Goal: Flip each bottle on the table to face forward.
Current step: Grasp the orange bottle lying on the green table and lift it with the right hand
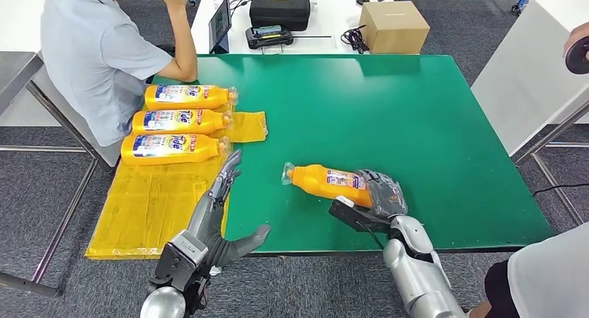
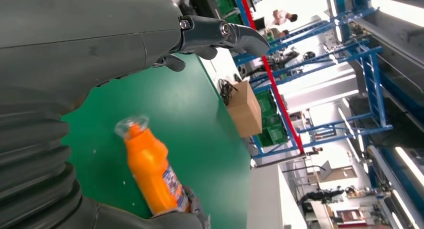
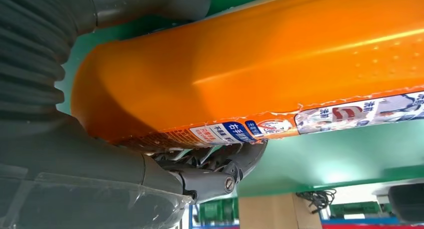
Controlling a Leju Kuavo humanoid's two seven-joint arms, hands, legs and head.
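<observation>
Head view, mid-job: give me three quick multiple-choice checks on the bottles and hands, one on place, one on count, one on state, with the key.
1. Where does the bottle that the right hand grips lie?
A. on the yellow sheet
B. on the green table, apart from the others
C. on the cardboard box

2. How many bottles lie in the row on the yellow sheet?
A. two
B. three
C. five

3. What is the left hand doing?
A. holding nothing, fingers apart
B. gripping a bottle
C. pressing on the box

Key: 1 B, the held bottle lies on its side on the bare green table, right of the sheet. 2 B, three bottles lie side by side, labels up. 3 A, the left hand is stretched out near the table's edge with nothing in it.
</observation>
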